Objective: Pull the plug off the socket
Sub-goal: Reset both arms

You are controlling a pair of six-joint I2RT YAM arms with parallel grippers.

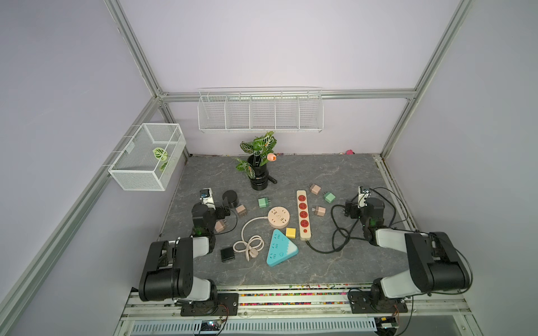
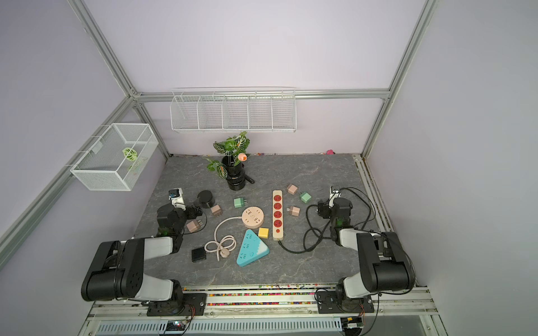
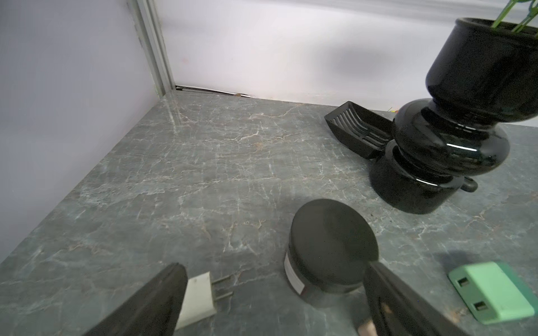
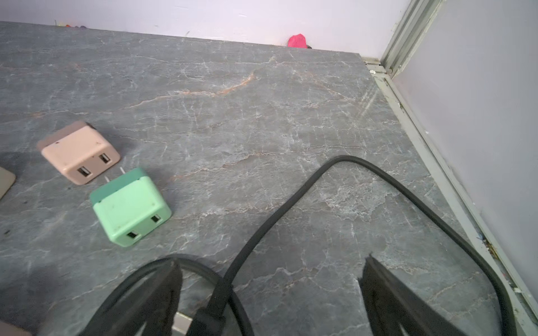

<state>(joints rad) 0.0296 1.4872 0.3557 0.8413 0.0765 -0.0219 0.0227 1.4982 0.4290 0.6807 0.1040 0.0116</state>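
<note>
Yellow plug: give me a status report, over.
Left gripper open, empty. Right gripper open, above black cord. Yellow plug by blue strip, untouched; can't tell if seated.

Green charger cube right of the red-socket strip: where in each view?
In a top view: green charger cube, right of the long beige red-socket strip's far end.
In a top view: same place.
Left wrist: absent; the second green cube there is a different one.
Right wrist: in view, near the black cable.
Landmark: pink charger cube next to it.
</note>
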